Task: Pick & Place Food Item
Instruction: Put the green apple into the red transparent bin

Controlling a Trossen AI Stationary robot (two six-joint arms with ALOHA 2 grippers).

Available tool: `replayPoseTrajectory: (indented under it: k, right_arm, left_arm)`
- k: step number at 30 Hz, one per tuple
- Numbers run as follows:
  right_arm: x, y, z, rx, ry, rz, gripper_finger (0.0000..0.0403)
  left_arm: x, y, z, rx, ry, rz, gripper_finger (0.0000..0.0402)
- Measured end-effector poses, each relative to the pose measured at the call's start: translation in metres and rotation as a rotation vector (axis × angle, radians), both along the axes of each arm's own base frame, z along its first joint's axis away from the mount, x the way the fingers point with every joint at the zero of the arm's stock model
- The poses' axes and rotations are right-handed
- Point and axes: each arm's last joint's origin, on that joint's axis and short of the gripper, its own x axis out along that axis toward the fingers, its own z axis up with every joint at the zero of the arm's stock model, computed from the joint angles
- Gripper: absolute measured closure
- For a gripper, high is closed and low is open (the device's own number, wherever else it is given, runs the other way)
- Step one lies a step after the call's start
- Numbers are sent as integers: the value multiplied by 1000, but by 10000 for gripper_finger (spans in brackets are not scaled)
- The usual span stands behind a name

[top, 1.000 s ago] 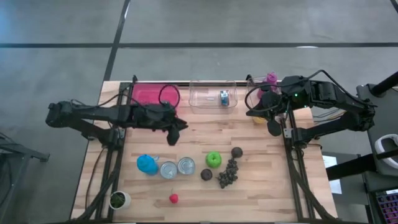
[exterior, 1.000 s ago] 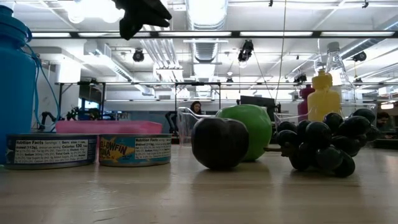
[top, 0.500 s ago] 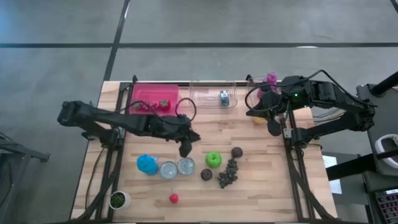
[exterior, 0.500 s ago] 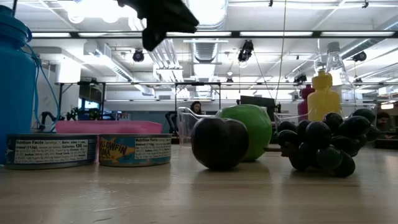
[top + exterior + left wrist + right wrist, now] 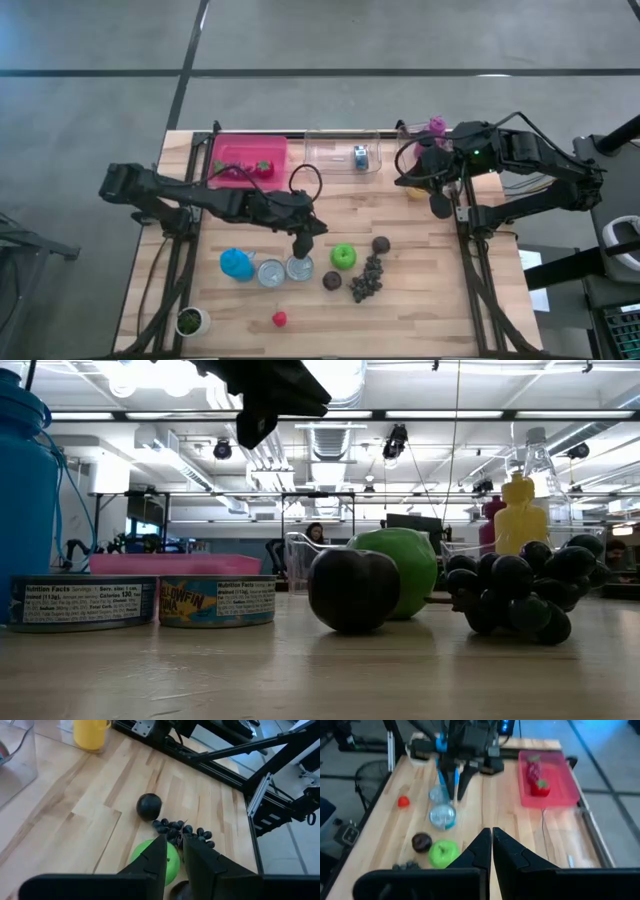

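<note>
It is a robotics lab in a big open hall: a wooden table [image 5: 420, 300] on a grey concrete floor [image 5: 100, 60], ceiling lamps [image 5: 330, 380], desks with monitors [image 5: 410, 520] behind.

Pale planked wooden table [image 5: 420, 300], glossy green apple [image 5: 405, 582], clear plastic bin [image 5: 340, 160], metal tins [image 5: 215, 600]

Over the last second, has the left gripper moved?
Yes. In the high view the left gripper has travelled from beside the pink tray out toward the cans, now hanging just above them.
</note>
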Motion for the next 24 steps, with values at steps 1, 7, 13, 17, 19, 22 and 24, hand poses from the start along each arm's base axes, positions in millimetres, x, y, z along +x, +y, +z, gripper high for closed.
replayPoseTrajectory:
  k: [1,7,13,17,19,22,24]
  right_arm:
    - [0,0,-3,3,20,-1,390]
    - [8,1,-37,40,146,28,390]
    - [16,1,-90,103,298,46,390]
    - [20,1,-123,131,362,23,390]
    - [20,1,-137,143,382,16,390]
    - [20,1,-152,155,407,4,390]
    - [20,1,-158,162,412,-1,390]
  left_arm:
    - [0,0,0,-1,0,0,333]
    - [0,0,-1,0,8,0,334]
    - [-1,0,-1,13,18,-6,334]
    - [-4,2,1,18,24,-2,334]
    - [-6,2,4,18,20,-1,334]
    - [-11,3,11,16,6,0,335]
    - [-16,4,16,11,0,21,335]
